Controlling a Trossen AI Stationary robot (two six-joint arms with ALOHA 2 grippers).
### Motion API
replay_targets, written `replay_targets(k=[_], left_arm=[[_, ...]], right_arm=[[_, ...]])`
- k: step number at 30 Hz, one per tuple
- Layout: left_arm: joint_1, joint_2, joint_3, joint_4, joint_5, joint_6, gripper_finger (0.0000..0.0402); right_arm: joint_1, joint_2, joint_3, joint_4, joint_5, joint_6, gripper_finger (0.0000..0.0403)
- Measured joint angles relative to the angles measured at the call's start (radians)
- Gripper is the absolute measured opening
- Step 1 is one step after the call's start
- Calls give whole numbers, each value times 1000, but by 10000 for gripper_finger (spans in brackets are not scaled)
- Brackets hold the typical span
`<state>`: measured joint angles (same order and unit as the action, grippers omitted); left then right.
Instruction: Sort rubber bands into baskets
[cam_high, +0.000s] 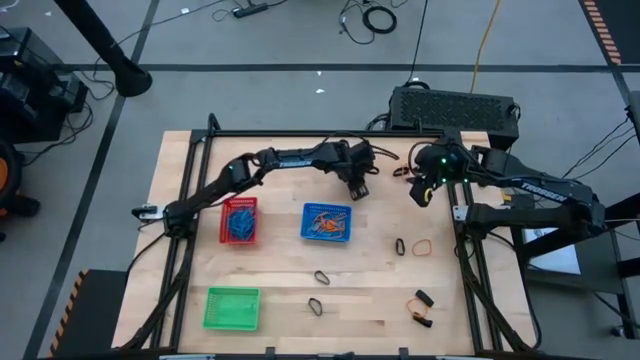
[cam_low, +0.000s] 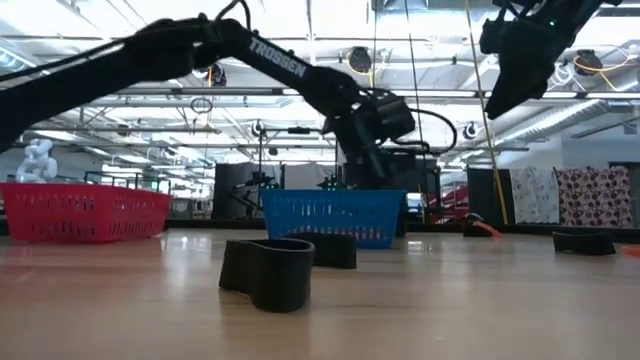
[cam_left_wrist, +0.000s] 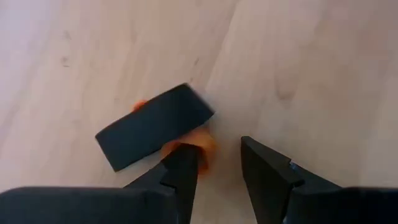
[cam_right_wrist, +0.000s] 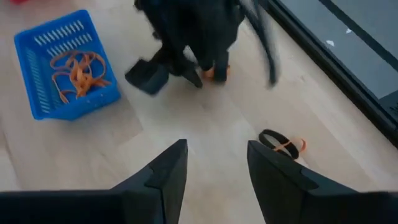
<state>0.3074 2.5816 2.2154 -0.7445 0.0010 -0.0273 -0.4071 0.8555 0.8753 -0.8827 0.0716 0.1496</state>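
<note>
My left gripper (cam_left_wrist: 217, 149) stands open just above the table, beyond the blue basket (cam_high: 327, 222) toward the far edge (cam_high: 358, 190). A wide black rubber band (cam_left_wrist: 155, 124) lies on the wood at one fingertip, with an orange band (cam_left_wrist: 202, 144) partly under it. The blue basket holds orange bands (cam_right_wrist: 74, 71) and the red basket (cam_high: 238, 220) holds blue ones. The green basket (cam_high: 232, 307) sits at the near left. My right gripper (cam_right_wrist: 216, 152) hangs open in the air at the far right (cam_high: 423, 192), with nothing between its fingers. My left gripper slants down from the table's left side. One fingertip (cam_left_wrist: 183, 163) stands at the orange band's edge (cam_left_wrist: 205, 149), beside the black band's end. The other finger is over bare wood. I cannot tell whether the fingertip touches either band.
Loose bands lie on the table's right half: a black one (cam_high: 400, 246) beside an orange one (cam_high: 424, 245), two black ones (cam_high: 322, 277) (cam_high: 316, 306) near the middle, and a black and orange pair (cam_high: 424, 297) near the front right. A black frame (cam_high: 460, 260) borders the table.
</note>
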Motion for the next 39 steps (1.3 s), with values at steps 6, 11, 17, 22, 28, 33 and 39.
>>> replay_targets(k=[6, 11, 17, 22, 28, 33, 39], left_arm=[[-27, 4, 36, -37, -72, 4, 68], [-16, -57, 27, -131, -82, 44, 8], [24, -209, 32, -207, 115, 71, 3], [54, -292, 31, -299, 292, 67, 2], [57, -359, 31, -484, 452, 110, 1], [-9, -415, 25, -616, 451, 165, 1], [-127, -470, -44, -601, 427, 165, 0]], right_arm=[[2, -5, 0, -12, -51, 134, 160], [3, -11, 0, -15, -104, 217, 160], [3, -12, 0, 0, -104, 252, 160], [3, -12, 0, 62, -104, 259, 160], [9, -12, 0, 99, -124, 293, 160], [33, -11, 0, 78, -108, 276, 160], [36, 11, 0, 17, -71, 333, 160]])
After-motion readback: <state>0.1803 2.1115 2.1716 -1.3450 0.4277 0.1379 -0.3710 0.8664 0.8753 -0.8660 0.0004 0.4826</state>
